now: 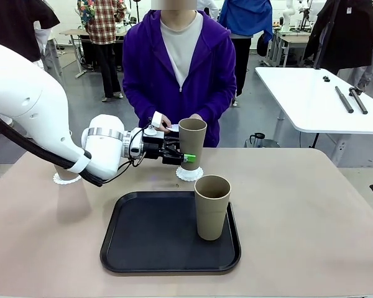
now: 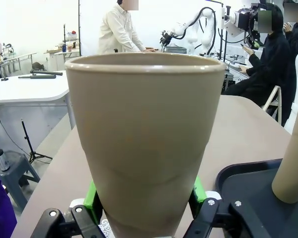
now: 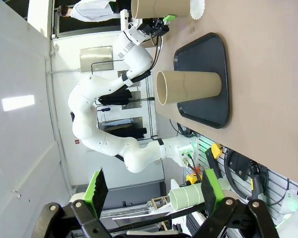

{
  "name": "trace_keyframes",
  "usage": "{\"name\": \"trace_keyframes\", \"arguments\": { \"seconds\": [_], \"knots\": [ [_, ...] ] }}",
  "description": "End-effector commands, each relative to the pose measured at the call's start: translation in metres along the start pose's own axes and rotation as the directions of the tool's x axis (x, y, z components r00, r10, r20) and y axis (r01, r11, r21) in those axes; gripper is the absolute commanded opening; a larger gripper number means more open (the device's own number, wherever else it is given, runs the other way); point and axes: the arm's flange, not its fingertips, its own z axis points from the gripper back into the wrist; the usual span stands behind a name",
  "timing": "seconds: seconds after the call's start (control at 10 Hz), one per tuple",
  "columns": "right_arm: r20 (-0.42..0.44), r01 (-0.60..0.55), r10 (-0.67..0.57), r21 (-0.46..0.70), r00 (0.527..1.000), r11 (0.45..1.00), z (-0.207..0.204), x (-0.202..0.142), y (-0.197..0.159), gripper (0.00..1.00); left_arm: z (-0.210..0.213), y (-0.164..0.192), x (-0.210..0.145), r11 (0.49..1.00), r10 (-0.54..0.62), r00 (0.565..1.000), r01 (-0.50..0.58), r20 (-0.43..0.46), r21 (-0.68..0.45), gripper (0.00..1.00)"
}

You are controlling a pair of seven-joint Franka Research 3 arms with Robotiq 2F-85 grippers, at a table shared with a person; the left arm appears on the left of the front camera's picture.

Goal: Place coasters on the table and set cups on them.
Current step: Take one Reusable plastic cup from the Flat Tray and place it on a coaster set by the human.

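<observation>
Front view: a busy workshop room is stretching behind the beige surface [image 1: 311,205], where a black tray [image 1: 143,248] is carrying a spare cup [image 1: 212,205]. The left tool [image 1: 188,159] is clamping the second cup [image 1: 191,133] low down, apparently seating it on a coaster [image 1: 189,173], though contact is hard to judge. The next move is calling for a clean release. The right tool [image 3: 154,193] is gaping wide, holding nothing.

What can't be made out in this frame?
- Front view: whether the gripped cup rests on its coaster; the base is too close to it to tell.
- Left wrist view: bottom edge cuts off that cup's base.
- Front view: whether a cup stands on the far-left coaster; the left arm hides it.
- Front view: white thing in the person's hand, too small to identify.
</observation>
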Motion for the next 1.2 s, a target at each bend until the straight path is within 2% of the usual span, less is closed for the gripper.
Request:
{"name": "trace_keyframes", "arguments": {
  "seconds": [0.0,0.2,1.1],
  "knots": [
    [0.001,-0.001,0.001,0.011,1.0,1.0,0.0,-0.001,0.001,1.0,-0.005,0.011,-0.008,1.0,-0.027,0.999,0.028,0.016,-0.01,0.82],
    [0.001,-0.001,0.001,0.011,1.0,1.0,0.0,-0.001,0.001,1.0,-0.007,0.017,-0.014,1.0,-0.004,1.0,0.004,-0.015,0.023,0.82],
    [0.001,-0.001,0.001,0.011,1.0,1.0,0.0,-0.001,0.001,1.0,-0.015,0.023,-0.03,0.999,0.017,1.0,-0.017,-0.018,0.033,0.82]
  ]
}}
